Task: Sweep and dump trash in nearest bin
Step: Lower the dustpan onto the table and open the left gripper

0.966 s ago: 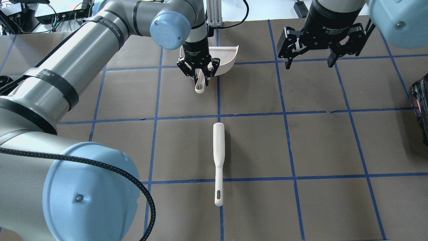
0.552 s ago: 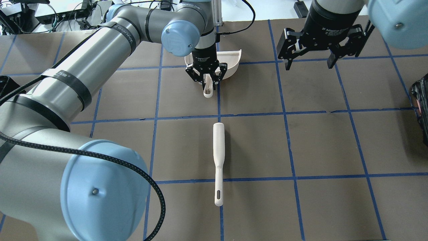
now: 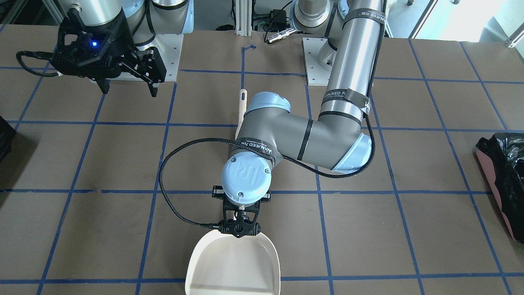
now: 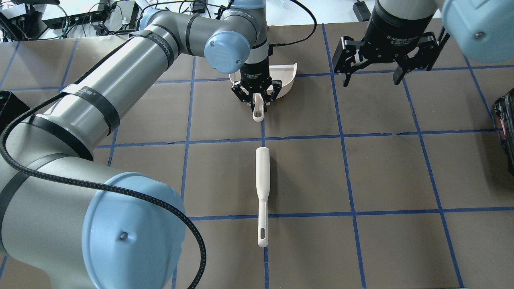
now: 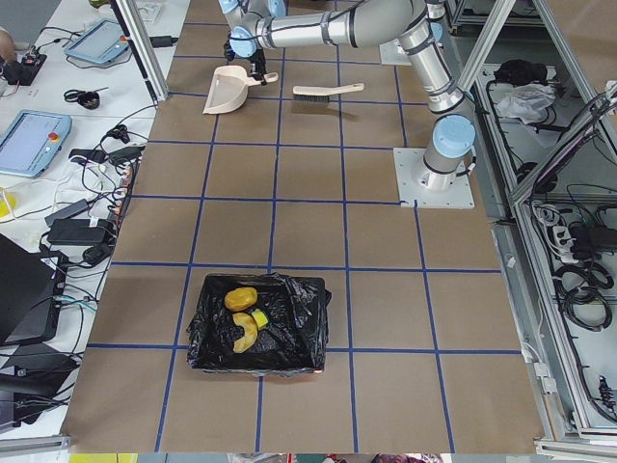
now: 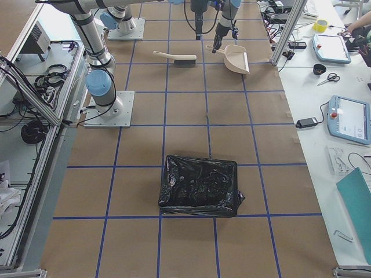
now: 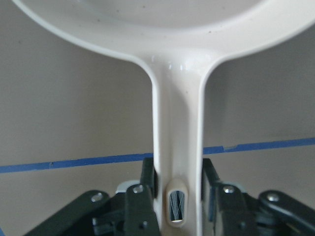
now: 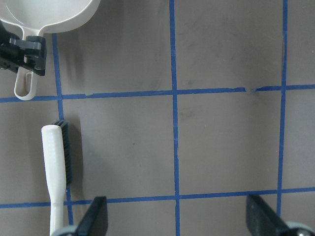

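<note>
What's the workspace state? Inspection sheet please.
Surface: brown table, blue tape grid.
Trash: three pieces, in the bin.
Bin: black-bagged, at the robot's left end.
Second bin: black-bagged, at the right end; contents not visible.
Dustpan: visible pan empty.
Brush: lying mid-table, ungripped.
Clutter: nothing seen.
Left hand: shut on dustpan handle.
Right hand: open, empty, above the table.
Cables: braided cable looping by the left hand.
Surroundings: pendants on side benches.
</note>
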